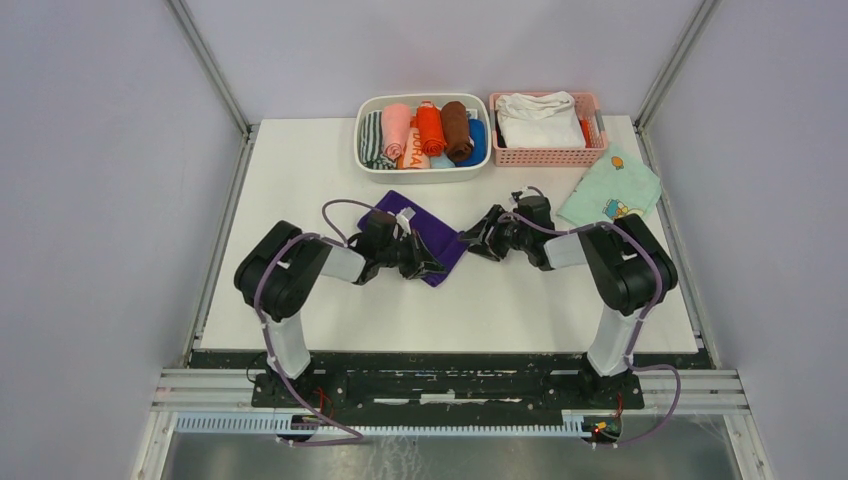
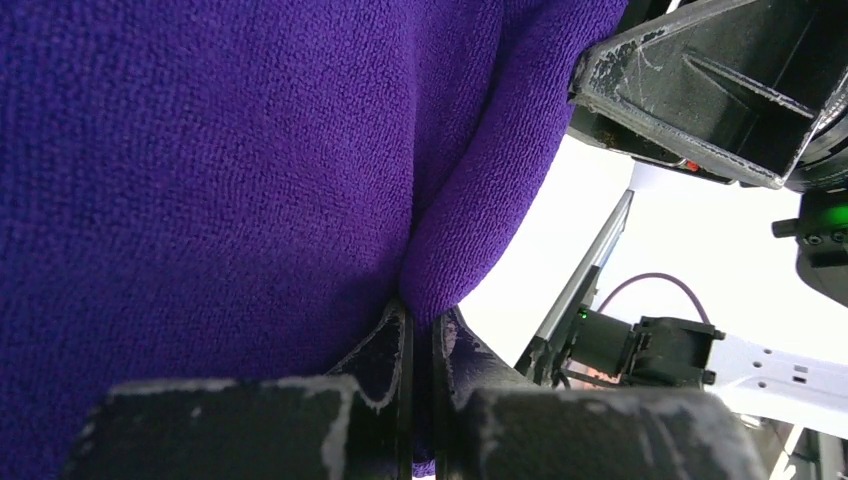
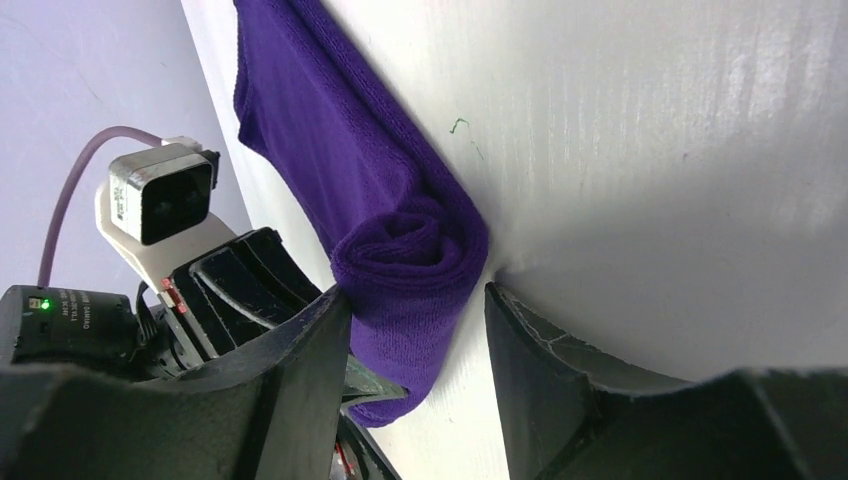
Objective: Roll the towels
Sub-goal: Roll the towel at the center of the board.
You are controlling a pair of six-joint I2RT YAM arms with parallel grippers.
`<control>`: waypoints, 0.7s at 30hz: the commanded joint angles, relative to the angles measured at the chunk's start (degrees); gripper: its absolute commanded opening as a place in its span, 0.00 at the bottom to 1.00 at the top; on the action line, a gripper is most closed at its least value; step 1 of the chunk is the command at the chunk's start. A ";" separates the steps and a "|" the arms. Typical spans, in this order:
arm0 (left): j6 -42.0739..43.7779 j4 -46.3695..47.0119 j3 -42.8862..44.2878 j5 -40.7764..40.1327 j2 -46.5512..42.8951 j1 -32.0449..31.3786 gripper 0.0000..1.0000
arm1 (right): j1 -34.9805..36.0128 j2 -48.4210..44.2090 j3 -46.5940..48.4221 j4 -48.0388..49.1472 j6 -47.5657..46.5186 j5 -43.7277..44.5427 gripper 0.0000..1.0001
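Note:
A deep purple towel (image 1: 425, 232) lies mid-table, part flat and part rolled up at its near end. My left gripper (image 1: 432, 268) is shut on a fold of that towel (image 2: 200, 180), and the cloth is pinched between the jaws of the left gripper (image 2: 422, 320). In the right wrist view the rolled end of the towel (image 3: 400, 250) shows its spiral. My right gripper (image 3: 415, 292) stands open around that end, one finger against the cloth and the other apart from it. A salmon-pink roll (image 1: 397, 130) lies in the white bin.
A white bin (image 1: 365, 150) at the back holds several rolled cloths. Beside it a pink basket (image 1: 545, 155) holds a white folded cloth (image 1: 538, 118). A mint-green printed cloth (image 1: 612, 190) lies flat at the back right. The two grippers are close together.

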 commanded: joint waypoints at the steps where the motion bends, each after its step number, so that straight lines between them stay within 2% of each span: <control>1: -5.48 1.98 0.10 2.58 2.43 0.59 0.03 | 0.62 1.41 -0.51 5.86 2.17 -1.16 0.60; 15: -8.18 3.12 0.23 2.85 3.84 0.93 0.03 | 3.71 2.29 -2.16 5.63 2.80 2.34 0.60; 21: -8.27 3.21 -0.29 2.35 3.48 0.91 0.06 | 4.27 3.81 0.92 -1.94 0.49 5.72 0.49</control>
